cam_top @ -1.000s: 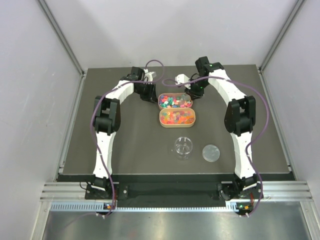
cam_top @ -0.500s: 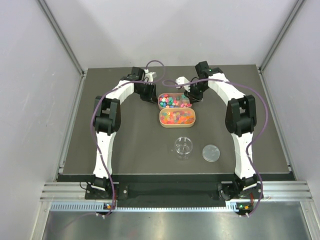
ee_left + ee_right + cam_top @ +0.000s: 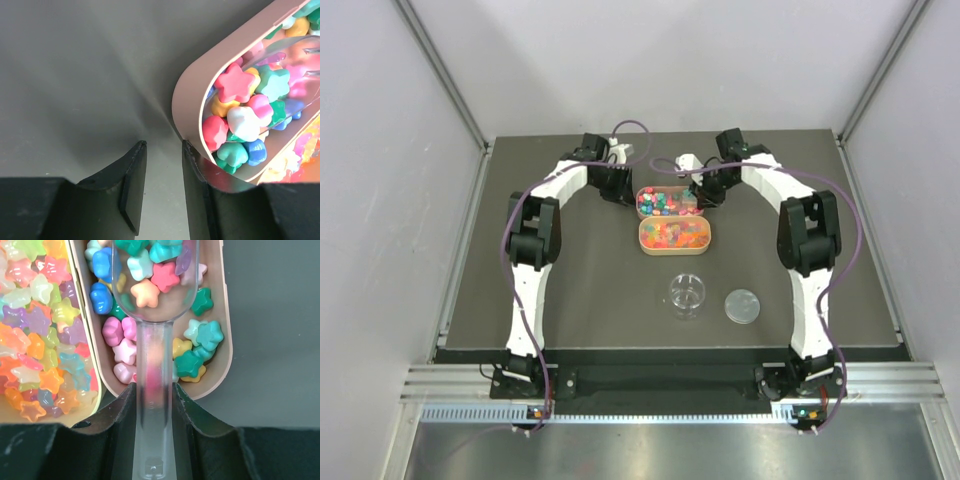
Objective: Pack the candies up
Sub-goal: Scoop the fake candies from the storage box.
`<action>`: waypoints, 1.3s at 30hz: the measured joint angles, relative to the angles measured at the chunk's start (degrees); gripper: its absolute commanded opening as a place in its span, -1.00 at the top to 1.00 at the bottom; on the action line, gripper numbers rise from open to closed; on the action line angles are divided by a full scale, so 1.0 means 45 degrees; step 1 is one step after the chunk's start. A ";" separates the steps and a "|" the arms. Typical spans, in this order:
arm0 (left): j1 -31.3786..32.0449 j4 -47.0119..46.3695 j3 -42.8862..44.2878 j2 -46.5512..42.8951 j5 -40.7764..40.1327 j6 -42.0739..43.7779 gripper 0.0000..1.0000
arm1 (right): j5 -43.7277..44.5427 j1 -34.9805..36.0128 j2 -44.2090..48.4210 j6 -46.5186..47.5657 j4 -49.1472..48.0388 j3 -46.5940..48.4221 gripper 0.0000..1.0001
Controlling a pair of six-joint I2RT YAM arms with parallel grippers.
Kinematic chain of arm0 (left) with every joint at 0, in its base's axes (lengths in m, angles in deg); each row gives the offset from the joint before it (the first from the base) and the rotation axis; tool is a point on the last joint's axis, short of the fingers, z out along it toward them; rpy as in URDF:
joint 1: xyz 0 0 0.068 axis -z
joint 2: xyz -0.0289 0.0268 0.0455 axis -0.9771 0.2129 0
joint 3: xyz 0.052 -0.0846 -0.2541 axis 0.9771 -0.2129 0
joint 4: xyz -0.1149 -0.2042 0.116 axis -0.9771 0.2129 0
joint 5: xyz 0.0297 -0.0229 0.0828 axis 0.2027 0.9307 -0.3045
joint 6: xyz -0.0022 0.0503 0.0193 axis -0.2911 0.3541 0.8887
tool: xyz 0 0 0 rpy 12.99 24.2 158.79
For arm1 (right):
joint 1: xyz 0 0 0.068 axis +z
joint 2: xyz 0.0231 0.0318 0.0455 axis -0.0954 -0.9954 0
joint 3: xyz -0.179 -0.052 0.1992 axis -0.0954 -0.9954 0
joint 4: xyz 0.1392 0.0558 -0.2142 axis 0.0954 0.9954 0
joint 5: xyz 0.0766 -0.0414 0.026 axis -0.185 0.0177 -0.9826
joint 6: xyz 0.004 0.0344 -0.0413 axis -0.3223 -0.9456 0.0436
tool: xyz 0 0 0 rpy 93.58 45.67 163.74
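Note:
The candies lie in two oval trays at mid-table: opaque multicoloured stars [image 3: 669, 202] in the far tray [image 3: 226, 340], translucent orange, red and yellow stars [image 3: 674, 235] in the near one. My right gripper [image 3: 155, 395] is shut on the handle of a clear scoop [image 3: 155, 285]. The scoop's bowl holds several star candies [image 3: 145, 292] over the far tray. My left gripper [image 3: 162, 165] stands open on the table at that tray's left end [image 3: 187, 100], its right finger [image 3: 192, 180] against the tray's outer wall and nothing between the fingers. The clear round jar [image 3: 687, 293] stands nearer, open.
A round clear lid [image 3: 743, 305] lies flat to the right of the jar. The two trays sit side by side, almost touching. White walls and metal rails [image 3: 460, 240] border the dark table on the left, right and back.
My right gripper has stayed almost in place with the scoop, over the far tray's right end. The left arm has stayed in place, its fingers a touch wider.

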 measured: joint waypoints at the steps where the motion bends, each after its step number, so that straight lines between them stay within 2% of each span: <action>1: -0.0029 0.0039 0.0019 0.0000 0.0039 0.0063 0.22 | -0.0044 -0.0005 0.0078 -0.0078 -0.0185 -0.0170 1.00; 9: -0.0384 0.0563 0.1083 -0.0005 0.0107 0.0505 0.21 | -0.0350 -0.0087 0.0743 -0.0486 -0.1506 -0.1486 1.00; 29: -0.0850 0.1486 0.1399 0.0005 -0.0962 0.2671 0.21 | -0.1540 -0.0529 0.2433 -0.0665 -0.3701 -0.4473 1.00; 39: -0.0665 0.1914 0.1326 0.0005 -0.2001 0.3716 0.20 | -0.2458 -0.0903 0.2482 -0.0355 -0.3376 -0.4206 1.00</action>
